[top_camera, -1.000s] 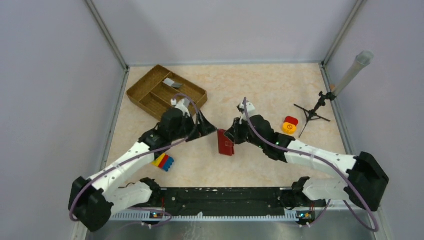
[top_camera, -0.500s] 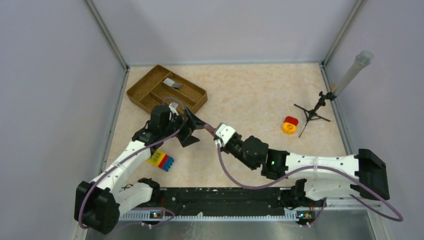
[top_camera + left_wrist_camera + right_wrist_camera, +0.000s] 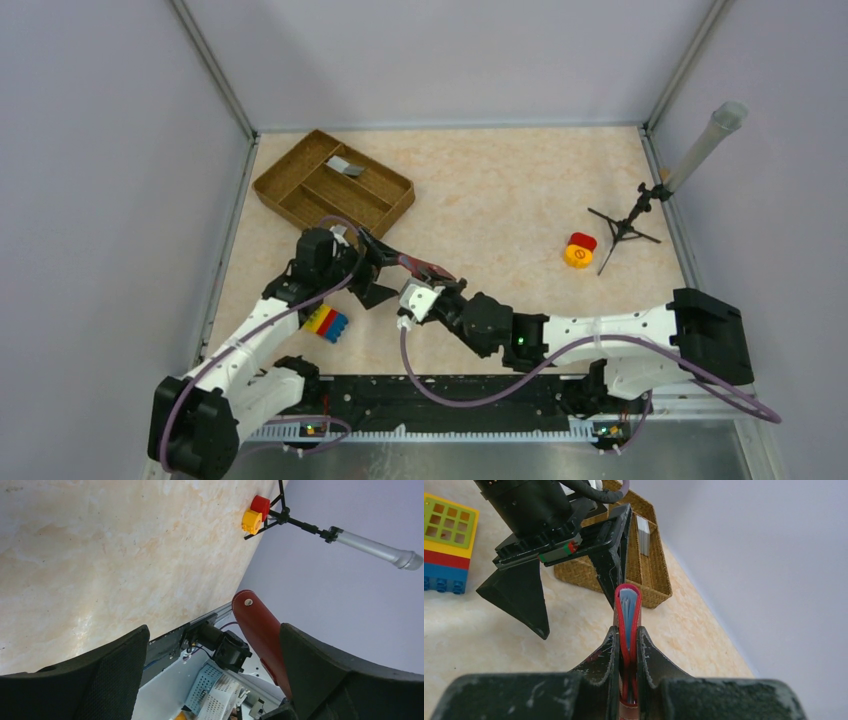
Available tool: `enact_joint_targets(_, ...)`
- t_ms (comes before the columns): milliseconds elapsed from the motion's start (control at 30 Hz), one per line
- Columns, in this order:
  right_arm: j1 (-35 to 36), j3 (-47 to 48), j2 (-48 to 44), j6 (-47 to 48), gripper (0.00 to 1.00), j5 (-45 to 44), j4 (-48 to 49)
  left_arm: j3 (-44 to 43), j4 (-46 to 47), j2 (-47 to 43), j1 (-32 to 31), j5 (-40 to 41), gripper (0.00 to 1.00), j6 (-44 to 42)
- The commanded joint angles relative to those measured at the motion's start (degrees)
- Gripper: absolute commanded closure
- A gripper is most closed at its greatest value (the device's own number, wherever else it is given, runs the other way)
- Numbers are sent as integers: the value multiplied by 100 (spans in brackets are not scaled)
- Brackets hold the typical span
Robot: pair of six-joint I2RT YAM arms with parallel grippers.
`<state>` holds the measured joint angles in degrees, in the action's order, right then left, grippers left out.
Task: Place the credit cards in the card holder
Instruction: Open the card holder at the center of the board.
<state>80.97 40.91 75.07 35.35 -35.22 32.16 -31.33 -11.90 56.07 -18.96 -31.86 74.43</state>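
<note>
My right gripper (image 3: 432, 282) is shut on the red leather card holder (image 3: 422, 267), held off the table; the right wrist view (image 3: 626, 630) shows the holder (image 3: 628, 611) edge-on with bluish cards inside. My left gripper (image 3: 384, 270) is open, and the holder's free end sits just beyond the tip of the right finger (image 3: 320, 670). In the left wrist view (image 3: 215, 630) the holder (image 3: 260, 635) shows its snap stud. A grey credit card (image 3: 343, 166) lies in the wicker tray (image 3: 290, 200); it also shows in the right wrist view (image 3: 642, 532). Other cards are in the holder.
A yellow-red-blue toy block (image 3: 327, 322) lies by the left arm. A yellow and red button piece (image 3: 579, 250) and a small tripod with a long tube (image 3: 640, 205) stand at the right. Grey walls close in the table on three sides.
My right arm has swung left and up with the card holder. My left gripper has turned, and the holder's end now lies just beyond the tip of its right finger.
</note>
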Motion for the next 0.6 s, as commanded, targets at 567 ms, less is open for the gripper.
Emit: enact_joint_targets(567,228,240,67,-178,100,525,-23,379,688,-708,77,537,1,980)
